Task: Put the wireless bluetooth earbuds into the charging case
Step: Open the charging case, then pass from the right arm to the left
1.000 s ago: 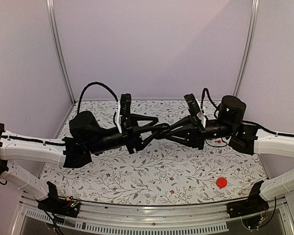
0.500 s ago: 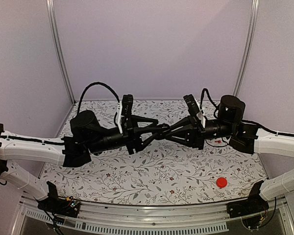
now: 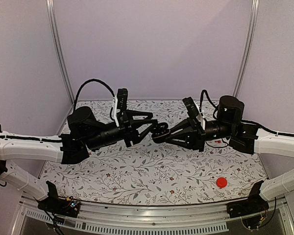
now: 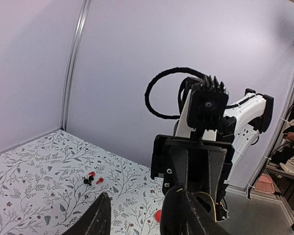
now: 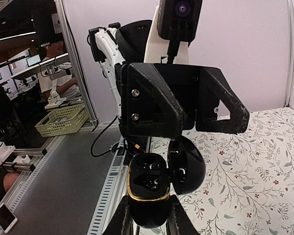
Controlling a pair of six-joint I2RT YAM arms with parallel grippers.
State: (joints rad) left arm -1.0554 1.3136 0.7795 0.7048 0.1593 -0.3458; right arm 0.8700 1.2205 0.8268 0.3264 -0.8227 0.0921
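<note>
The charging case [image 5: 148,188], glossy black with a gold rim, is held up in the air with my right gripper [image 5: 148,208] shut on its base. Its lid [image 5: 187,166] hangs open to the right, and both wells look empty. In the top view the case [image 3: 160,132] sits between the two grippers above the table's middle. My left gripper [image 3: 150,126] faces it from the left, open, with nothing between its fingers [image 4: 95,218]. The earbuds [image 4: 90,179], small black pieces with red tips, lie on the table beyond the right arm.
A flat red disc [image 3: 221,182] lies on the floral table [image 3: 152,171] at the front right. Purple walls close the back and sides. Both arms stretch toward the middle, well above the table surface.
The left gripper has pulled back slightly to the left, away from the right gripper. The case now shows between them with its lid open. The right arm has hardly moved.
</note>
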